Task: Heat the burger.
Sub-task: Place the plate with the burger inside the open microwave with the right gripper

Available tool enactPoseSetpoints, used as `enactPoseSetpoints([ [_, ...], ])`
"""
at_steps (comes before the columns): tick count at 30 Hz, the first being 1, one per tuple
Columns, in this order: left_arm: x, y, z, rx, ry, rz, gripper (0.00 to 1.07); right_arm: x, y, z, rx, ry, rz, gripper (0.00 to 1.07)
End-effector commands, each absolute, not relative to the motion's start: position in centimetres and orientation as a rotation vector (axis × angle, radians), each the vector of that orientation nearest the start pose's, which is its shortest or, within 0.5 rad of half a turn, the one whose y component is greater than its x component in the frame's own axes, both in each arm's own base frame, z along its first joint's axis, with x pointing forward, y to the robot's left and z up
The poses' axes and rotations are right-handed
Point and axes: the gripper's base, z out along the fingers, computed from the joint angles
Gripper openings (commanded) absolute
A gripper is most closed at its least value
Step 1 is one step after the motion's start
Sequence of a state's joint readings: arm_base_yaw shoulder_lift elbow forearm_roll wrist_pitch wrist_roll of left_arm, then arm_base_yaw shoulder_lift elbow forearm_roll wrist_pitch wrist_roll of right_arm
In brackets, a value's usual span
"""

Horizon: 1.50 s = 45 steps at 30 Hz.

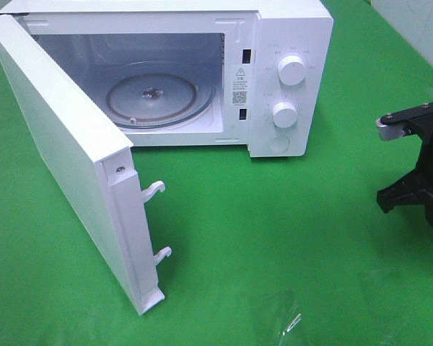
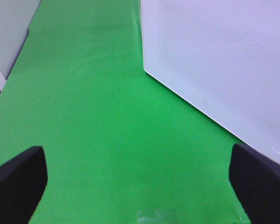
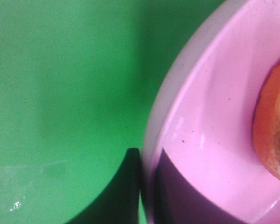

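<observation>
My right pincer [image 3: 147, 186] grips the plate [image 3: 210, 130] rim, the burger [image 3: 275, 126] on it; my left pincer [image 2: 137, 186] is wide open by the microwave door [image 2: 214, 60].

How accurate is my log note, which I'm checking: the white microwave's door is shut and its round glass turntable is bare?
Not quite: the white microwave has its white door wide open, as the exterior high view shows. Its round glass turntable is bare.

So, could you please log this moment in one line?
microwave door: open | turntable: empty | burger: on pink plate | right gripper: shut on its rim | left gripper: open
</observation>
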<state>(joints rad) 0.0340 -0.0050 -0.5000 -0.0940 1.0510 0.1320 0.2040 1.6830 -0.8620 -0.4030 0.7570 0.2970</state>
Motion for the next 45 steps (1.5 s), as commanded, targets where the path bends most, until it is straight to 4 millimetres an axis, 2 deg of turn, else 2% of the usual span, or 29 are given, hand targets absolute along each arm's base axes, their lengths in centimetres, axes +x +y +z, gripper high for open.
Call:
enactPoseSetpoints([
  [1, -0.8, -0.8, 27.9, 0.103, 1.988, -0.006, 0.98, 27.6, 3.5, 17.5, -0.334, 2.907, -0.484, 0.0],
  [8, -0.8, -0.8, 27.9, 0.103, 1.988, -0.006, 0.98, 26.9, 4.2, 18.7, -0.368, 2.895, -0.51, 0.0],
  [14, -0.8, -0.8, 27.9, 0.103, 1.988, -0.006, 0.98, 25.9, 5.0, 18.5, -0.434, 2.896, -0.517, 0.0],
  [15, -0.8, -0.8, 27.9, 0.103, 1.988, -0.006, 0.98, 25.0, 5.4, 18.3, -0.466, 2.897, -0.519, 0.0],
  [19, -0.8, -0.8, 27.9, 0.103, 1.988, -0.006, 0.98, 23.6, 5.8, 18.4, -0.516, 2.884, -0.522, 0.0],
  [26, -0.8, -0.8, 27.9, 0.103, 1.988, -0.006, 0.98, 22.2, 6.6, 19.0, -0.577, 2.846, -0.51, 0.0],
  [30, -0.8, -0.8, 27.9, 0.103, 1.988, -0.006, 0.98, 20.1, 7.1, 19.2, -0.656, 2.837, -0.536, 0.0],
  [39, -0.8, -0.8, 27.9, 0.103, 1.988, -0.006, 0.98, 18.1, 7.9, 19.2, -0.734, 2.807, -0.538, 0.01],
  [45, -0.8, -0.8, 27.9, 0.103, 1.988, -0.006, 0.98, 16.1, 9.1, 19.6, -0.878, 2.735, -0.521, 0.01],
])
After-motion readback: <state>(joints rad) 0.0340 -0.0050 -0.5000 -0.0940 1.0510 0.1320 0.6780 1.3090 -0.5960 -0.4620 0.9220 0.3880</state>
